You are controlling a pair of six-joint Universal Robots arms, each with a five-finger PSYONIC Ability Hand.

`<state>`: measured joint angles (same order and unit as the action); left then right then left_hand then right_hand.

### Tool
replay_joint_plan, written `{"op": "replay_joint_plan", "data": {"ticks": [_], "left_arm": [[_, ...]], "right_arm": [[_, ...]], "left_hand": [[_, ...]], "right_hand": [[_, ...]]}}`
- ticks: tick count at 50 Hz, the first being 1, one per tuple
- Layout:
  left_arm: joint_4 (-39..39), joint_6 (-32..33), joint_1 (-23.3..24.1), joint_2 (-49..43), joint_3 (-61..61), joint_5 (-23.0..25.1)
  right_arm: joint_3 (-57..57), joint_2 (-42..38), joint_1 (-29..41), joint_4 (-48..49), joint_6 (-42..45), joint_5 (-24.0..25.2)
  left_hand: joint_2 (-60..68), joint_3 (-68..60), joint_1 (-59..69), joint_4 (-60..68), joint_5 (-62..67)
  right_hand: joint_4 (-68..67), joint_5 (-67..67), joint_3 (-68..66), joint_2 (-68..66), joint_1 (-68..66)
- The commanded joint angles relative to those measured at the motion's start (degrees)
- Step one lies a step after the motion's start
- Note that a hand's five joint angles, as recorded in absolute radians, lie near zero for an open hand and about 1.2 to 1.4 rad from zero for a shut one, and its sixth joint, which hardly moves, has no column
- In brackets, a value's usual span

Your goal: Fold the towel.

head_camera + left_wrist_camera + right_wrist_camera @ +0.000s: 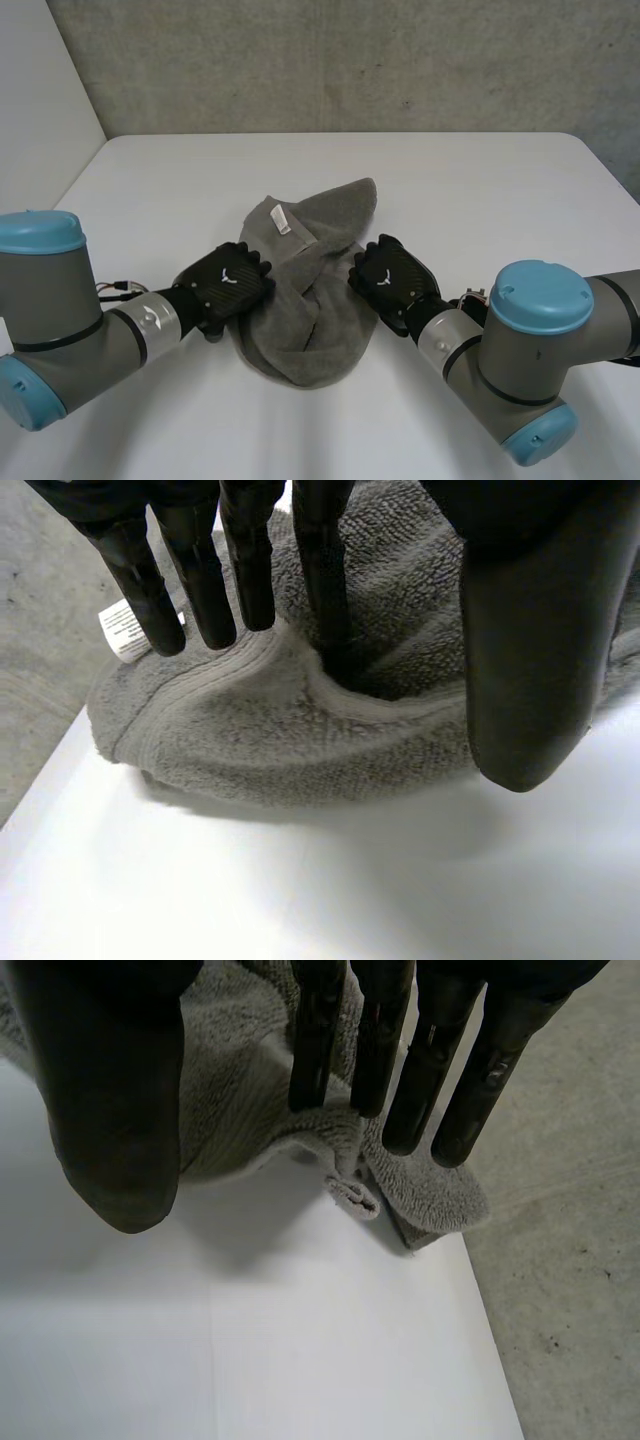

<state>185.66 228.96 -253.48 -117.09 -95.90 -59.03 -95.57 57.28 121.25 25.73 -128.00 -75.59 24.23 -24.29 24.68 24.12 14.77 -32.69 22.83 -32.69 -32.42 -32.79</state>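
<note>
White table (500, 180), grey concrete wall (350, 60) at far side. Grey towel (310, 300) bunched in a rumpled heap mid-table, between the two hands, with a white label (282, 220) on its far-left part. Left hand (228, 282) at the towel's left edge, palm down. Right hand (392, 275) at the towel's right edge, palm down.

In left wrist view: left hand (530, 630) spread wide, fingers (325, 580) straight, one tip pressed into a fold of the towel (280, 740), thumb held apart above the towel's edge, nothing pinched. Label (122, 628) just beside the outer fingertips.

In right wrist view: right hand (110, 1090) spread wide too, fingers (315, 1050) straight over the towel (240, 1100), thumb apart, no grip. Hemmed corner (352, 1195) on the table just past the fingertips. Contact of fingertips with cloth there: cannot tell.
</note>
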Motion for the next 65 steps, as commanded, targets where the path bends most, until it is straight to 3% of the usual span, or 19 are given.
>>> {"op": "replay_joint_plan", "data": {"ticks": [1,17,19,20,22,23,24,32,37,39,41,45,46,47,48,49,50,55,65], "left_arm": [[1.9,0.1,0.0,-1.2,0.4,0.0],[4.8,1.7,0.0,-4.4,2.1,-0.3],[5.0,1.8,0.0,-4.4,2.2,-0.2],[5.0,1.8,0.0,-4.4,2.2,-0.2],[5.0,1.8,0.0,-4.1,3.1,-0.1],[5.0,1.8,0.0,-4.1,3.1,-0.1],[5.0,1.5,0.0,-3.7,3.9,-0.1],[6.4,-1.4,-0.3,0.5,15.7,-0.3],[13.5,-14.2,-0.9,0.2,32.5,-7.9],[17.0,-27.8,-1.7,-0.4,42.5,-18.6],[16.8,-33.3,-2.5,-0.7,45.4,-22.5],[13.1,-38.1,-3.0,-0.2,45.0,-23.2],[10.8,-38.2,-3.0,0.4,42.4,-22.5],[9.0,-38.1,-3.1,1.2,38.8,-21.7],[9.0,-38.1,-3.1,1.2,38.8,-21.7],[7.8,-38.2,-3.2,2.2,34.8,-20.5],[7.8,-38.2,-3.2,2.2,34.7,-20.5],[7.6,-38.1,-3.7,2.7,21.5,-15.5],[7.4,-37.3,-6.1,2.9,12.2,-13.7]], "right_arm": [[1.2,-0.6,1.3,0.6,-5.0,-0.3],[5.0,-5.1,2.0,0.6,-5.1,-2.4],[5.5,-5.4,2.0,0.6,-5.1,-2.7],[5.5,-5.4,2.0,0.6,-5.1,-2.7],[7.1,-5.4,1.9,0.3,-5.2,-3.0],[7.2,-5.4,1.9,0.3,-5.2,-3.0],[8.1,-4.9,1.5,0.2,-5.3,-3.1],[20.4,2.1,1.1,-0.5,-10.0,-6.2],[39.9,1.6,0.6,-2.1,-14.1,-13.4],[51.3,-0.2,-0.7,-4.3,-14.2,-18.2],[55.7,-1.5,-1.0,-7.7,-14.3,-18.8],[58.8,-3.4,-0.8,-18.5,-15.6,-17.3],[57.8,-4.0,-0.7,-23.4,-16.9,-16.1],[55.8,-4.5,-0.7,-27.7,-18.8,-14.7],[55.8,-4.6,-0.7,-27.8,-18.8,-14.7],[53.3,-5.4,-0.6,-31.3,-20.3,-12.9],[50.9,-6.6,-0.5,-34.2,-21.3,-11.4],[41.2,-7.9,0.1,-39.3,-22.4,-7.9],[24.8,-4.6,1.1,-35.2,-22.3,-7.0]], "left_hand": [[1.1,-1.1,0.7,1.2,0.6],[3.8,-3.8,3.4,3.9,3.3],[22.5,-22.5,22.1,22.7,22.0],[22.6,-22.6,22.2,22.8,22.1],[46.8,-46.7,46.3,46.9,46.2],[46.9,-46.8,46.4,47.0,46.3],[54.7,-54.6,54.3,54.8,54.2],[55.8,-55.7,55.3,55.9,55.2],[55.8,-55.7,55.3,55.9,55.2],[55.8,-55.7,55.3,55.9,55.2],[55.8,-55.7,55.3,55.9,55.2],[55.8,-55.7,55.3,55.9,55.2],[55.8,-55.7,55.3,55.9,55.2],[55.8,-55.7,55.3,55.9,55.2],[55.8,-55.7,55.3,55.9,55.2],[55.8,-55.7,55.3,55.9,55.2],[55.8,-55.7,55.3,55.9,55.2],[55.8,-55.7,55.3,55.9,55.2],[55.8,-55.7,55.3,55.9,55.2]], "right_hand": [[-0.6,0.5,-0.6,-0.9,-0.5],[-0.1,-0.1,-0.1,-0.4,0.0],[-5.9,5.8,-5.9,-6.2,-5.8],[-6.0,5.8,-6.0,-6.3,-5.9],[-34.2,34.1,-34.2,-34.5,-34.1],[-34.4,34.3,-34.4,-34.7,-34.3],[-47.2,47.0,-47.2,-47.5,-47.1],[-47.3,47.2,-47.3,-47.6,-47.2],[-47.3,47.2,-47.3,-47.6,-47.2],[-47.3,47.2,-47.3,-47.6,-47.2],[-47.3,47.2,-47.3,-47.6,-47.2],[-47.3,47.2,-47.3,-47.6,-47.2],[-33.0,32.9,-33.1,-33.3,-32.9],[-3.1,3.0,-3.1,-3.4,-3.0],[-2.8,2.7,-2.8,-3.1,-2.7],[19.2,-19.3,19.2,18.9,19.3],[22.7,-22.8,22.7,22.4,22.8],[22.7,-22.8,22.7,22.4,22.8],[22.7,-22.8,22.7,22.4,22.8]]}}
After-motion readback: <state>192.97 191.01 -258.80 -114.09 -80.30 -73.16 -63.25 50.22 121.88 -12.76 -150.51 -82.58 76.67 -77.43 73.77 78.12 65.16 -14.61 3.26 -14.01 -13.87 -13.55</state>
